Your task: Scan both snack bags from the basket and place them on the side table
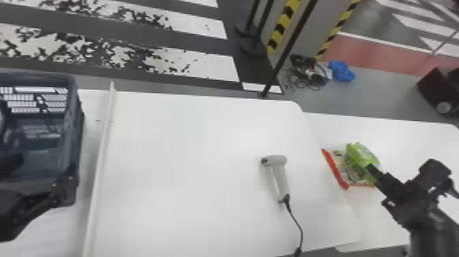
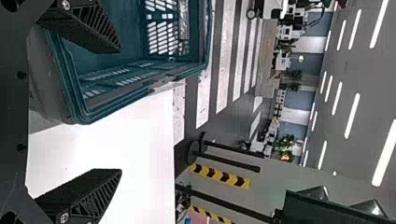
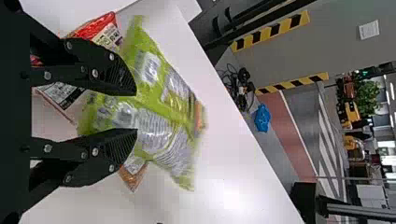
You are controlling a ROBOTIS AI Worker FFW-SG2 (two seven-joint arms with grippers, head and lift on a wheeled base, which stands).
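We see a broad white desk [image 1: 188, 136] across the middle of the head view, with the white side desk [image 1: 409, 136] reaching to the right edge of the frame. At the left edge sits the basket [image 1: 73, 119], dark blue-grey there; the left wrist view gives us its teal walls and slotted sides at upper left.

Our left pincer [image 1: 44, 171] is at lower left in the head view, at the basket. In its wrist view we find the 2 fingers well apart, 1 over the basket, 1 over white surface. Our right pincer [image 1: 373, 171] is at the right of the head view, at the snack bags, its fingers apart in the right wrist view.

Both bags lie on the side desk, right of centre in the head view, the green bag [image 1: 360, 157] overlapping the red-edged bag [image 1: 336, 171]. The green one is crinkled and glossy, with silvery panels and a small orange patch that we make out in the right wrist view. There, the other shows a bright red end at upper left and an orange-brown corner below the fingers. Both carry printing; a white label with dark print is on the red-edged one.

Between basket and bags, we have the pale grey scanner [image 1: 281, 177] lying on the desk, its thin black cord [image 1: 298, 225] running to the bottom edge.
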